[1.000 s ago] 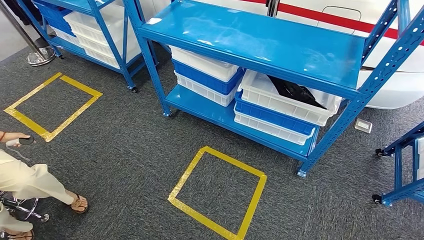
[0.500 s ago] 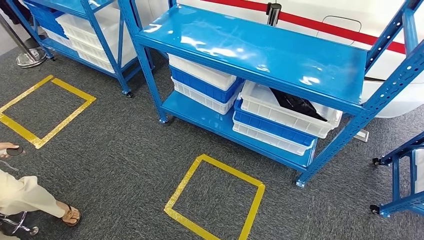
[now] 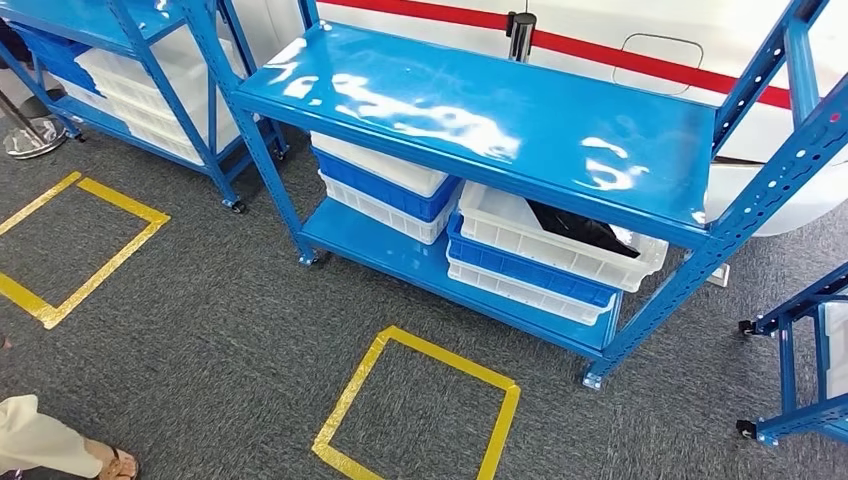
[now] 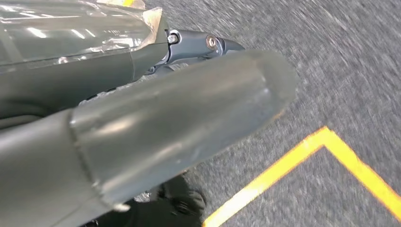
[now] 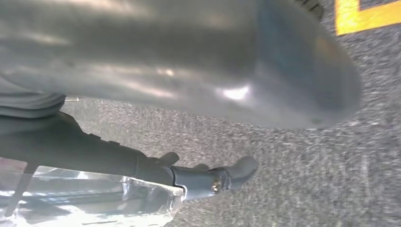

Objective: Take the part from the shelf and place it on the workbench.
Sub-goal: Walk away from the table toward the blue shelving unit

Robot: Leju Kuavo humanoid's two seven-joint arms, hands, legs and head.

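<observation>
Head view: black part (image 3: 580, 226) (glossy) in top white bin (image 3: 545, 243).

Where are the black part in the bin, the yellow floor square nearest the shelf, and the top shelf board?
black part (image 3: 580, 226), head view, its exposed middle.
yellow floor square (image 3: 446, 353), head view, far tape edge.
top shelf board (image 3: 480, 110), head view, bare glossy surface.

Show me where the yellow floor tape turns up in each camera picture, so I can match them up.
Head view: yellow tape forms a square on the floor in front of the blue shelf; a second square lies further left.
Left wrist view: a corner of yellow tape just past the left hand thumb.
Right wrist view: a piece of yellow tape past the right hand thumb.
Shared landmark: the grey carpet.
</observation>
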